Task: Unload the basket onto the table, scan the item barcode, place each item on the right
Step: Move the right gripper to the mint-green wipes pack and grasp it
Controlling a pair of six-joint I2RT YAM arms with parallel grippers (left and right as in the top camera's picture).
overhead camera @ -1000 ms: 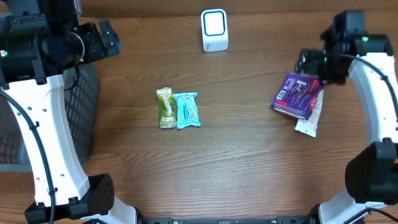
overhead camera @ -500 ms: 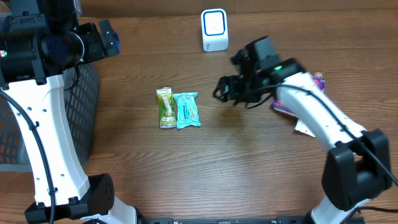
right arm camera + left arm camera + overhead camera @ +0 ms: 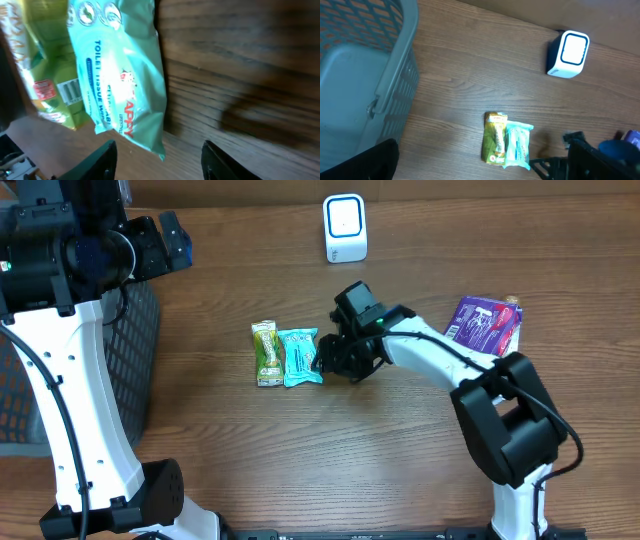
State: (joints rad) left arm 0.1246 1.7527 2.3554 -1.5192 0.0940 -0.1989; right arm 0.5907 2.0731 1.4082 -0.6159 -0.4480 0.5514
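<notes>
Right gripper (image 3: 322, 360), fingers spread and empty, is hovering just beside the teal tissue packet (image 3: 299, 357) lying mid-way across the worktop (image 3: 400, 470), well apart from the white scanner (image 3: 345, 227) at the far edge, while the left gripper (image 3: 165, 242) is hanging wide open: grasping, presenting and scanning are apparently all remaining.

The brown wood-grain counter (image 3: 400, 450) carries a teal tissue packet (image 3: 299, 357) lying flat just left of the right pincer (image 3: 325, 364), with a green packet (image 3: 266, 353) touching that packet's far side. A white scanner (image 3: 345, 227) stands well beyond the pincer toward the far edge; a purple packet (image 3: 485, 325) lies well off to its right.
</notes>
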